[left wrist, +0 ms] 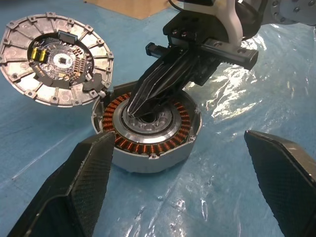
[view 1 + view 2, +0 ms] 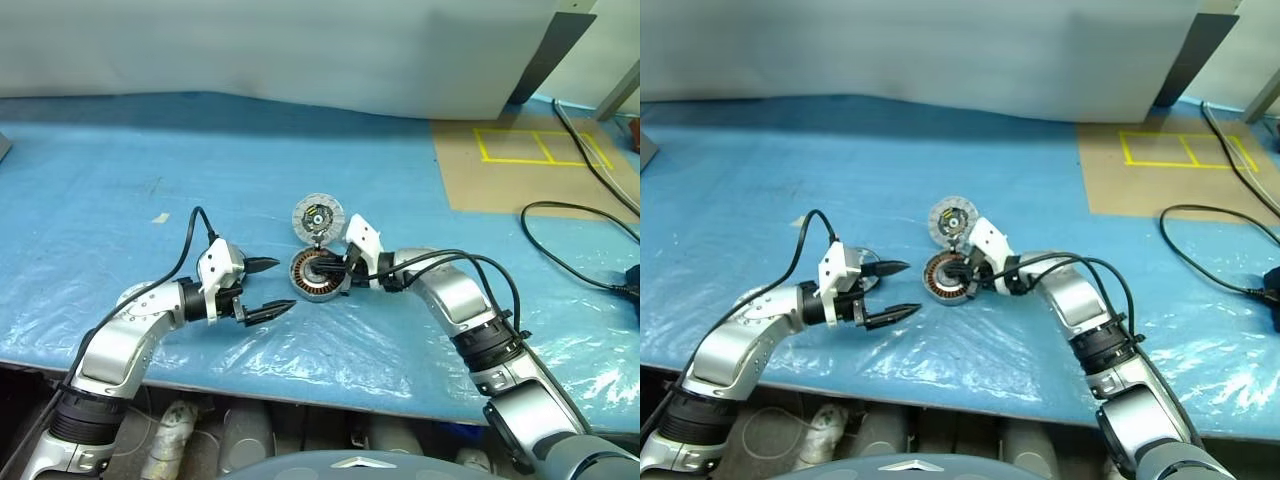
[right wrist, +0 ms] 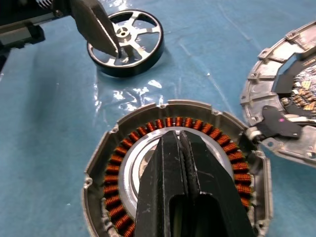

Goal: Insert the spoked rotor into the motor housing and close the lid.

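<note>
On blue plastic-covered table (image 2: 150, 170): cardboard sheet (image 2: 520, 165), black cables (image 2: 580, 250).

Worktop (image 2: 120, 180) draped in wrinkled blue plastic sheeting. Brown cardboard panel (image 2: 470, 175) at far right corner, marked with yellow tape rectangles (image 2: 540, 147). Black cables (image 2: 585, 250) trailing along right edge.

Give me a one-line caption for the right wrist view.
Shut right gripper pokes into the open motor housing, lid hinged aside, spoked rotor lying beyond on blue sheet.

Looked cast, matt silver metal: motor housing (image 3: 173, 111), lid (image 1: 29, 44); glossy copper windings (image 1: 118, 128); crinkled shiny plastic sheet (image 2: 120, 180).
</note>
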`<state>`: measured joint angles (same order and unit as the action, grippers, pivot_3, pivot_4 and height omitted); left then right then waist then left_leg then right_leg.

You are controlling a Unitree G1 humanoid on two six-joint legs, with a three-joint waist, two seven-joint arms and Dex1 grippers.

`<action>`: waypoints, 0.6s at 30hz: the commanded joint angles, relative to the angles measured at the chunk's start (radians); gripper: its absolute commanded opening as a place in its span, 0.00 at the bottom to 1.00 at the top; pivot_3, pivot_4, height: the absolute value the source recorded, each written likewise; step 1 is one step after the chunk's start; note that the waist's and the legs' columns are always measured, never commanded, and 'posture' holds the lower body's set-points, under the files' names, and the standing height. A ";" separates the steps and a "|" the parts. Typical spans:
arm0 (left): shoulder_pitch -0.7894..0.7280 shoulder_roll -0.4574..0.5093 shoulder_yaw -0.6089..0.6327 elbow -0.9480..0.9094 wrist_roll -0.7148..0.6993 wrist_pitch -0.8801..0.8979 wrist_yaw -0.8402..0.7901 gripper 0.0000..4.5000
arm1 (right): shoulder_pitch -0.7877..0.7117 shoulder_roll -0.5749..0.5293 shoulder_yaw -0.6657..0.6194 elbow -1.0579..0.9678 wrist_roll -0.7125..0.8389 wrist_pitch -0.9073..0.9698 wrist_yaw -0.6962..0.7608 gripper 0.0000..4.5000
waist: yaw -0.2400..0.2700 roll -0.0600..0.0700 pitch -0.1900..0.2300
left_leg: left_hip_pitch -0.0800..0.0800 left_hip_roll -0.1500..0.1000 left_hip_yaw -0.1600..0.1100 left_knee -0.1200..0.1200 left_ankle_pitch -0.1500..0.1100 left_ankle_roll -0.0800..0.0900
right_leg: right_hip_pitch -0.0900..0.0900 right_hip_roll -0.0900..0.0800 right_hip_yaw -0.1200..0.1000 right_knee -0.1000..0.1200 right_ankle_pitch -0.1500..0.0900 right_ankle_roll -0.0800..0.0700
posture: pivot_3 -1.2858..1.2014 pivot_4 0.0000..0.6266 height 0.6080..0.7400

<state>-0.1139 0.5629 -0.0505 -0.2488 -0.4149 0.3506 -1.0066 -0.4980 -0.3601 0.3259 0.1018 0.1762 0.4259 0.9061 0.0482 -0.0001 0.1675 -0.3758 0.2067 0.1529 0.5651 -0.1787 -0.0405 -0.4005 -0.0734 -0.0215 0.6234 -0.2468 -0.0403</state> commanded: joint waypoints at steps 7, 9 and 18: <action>-0.001 0.005 0.010 -0.010 -0.011 -0.021 -0.005 0.98 | 0.005 0.018 -0.041 -0.066 0.062 0.059 0.016 0.01 | -0.001 0.000 0.000 | 0.000 0.000 0.000 0.000 0.000 0.000 | 0.000 0.000 0.000 0.000 0.000 0.000 | 0.52 0.24 1.00; 0.000 0.005 0.011 -0.006 -0.012 -0.024 -0.007 0.98 | -0.012 0.044 -0.092 -0.087 0.131 0.110 0.016 0.01 | -0.001 0.000 0.000 | 0.000 0.000 0.000 0.000 0.000 0.000 | 0.000 0.000 0.000 0.000 0.000 0.000 | 0.52 0.24 1.00; 0.005 0.003 0.009 0.010 -0.013 -0.046 -0.017 0.98 | -0.006 0.013 0.027 0.008 -0.037 0.000 -0.017 0.01 | 0.002 0.000 0.000 | 0.000 0.000 0.000 0.000 0.000 0.000 | 0.000 0.000 0.000 0.000 0.000 0.000 | 0.52 0.24 1.00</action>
<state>-0.1105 0.5630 -0.0502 -0.2264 -0.4146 0.3229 -1.0172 -0.5192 -0.3386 0.3225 0.0959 0.1815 0.4716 0.8899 0.0504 -0.0001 0.1675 -0.3763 0.2067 0.1529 0.5648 -0.1787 -0.0405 -0.4008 -0.0734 -0.0218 0.6229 -0.2469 -0.0404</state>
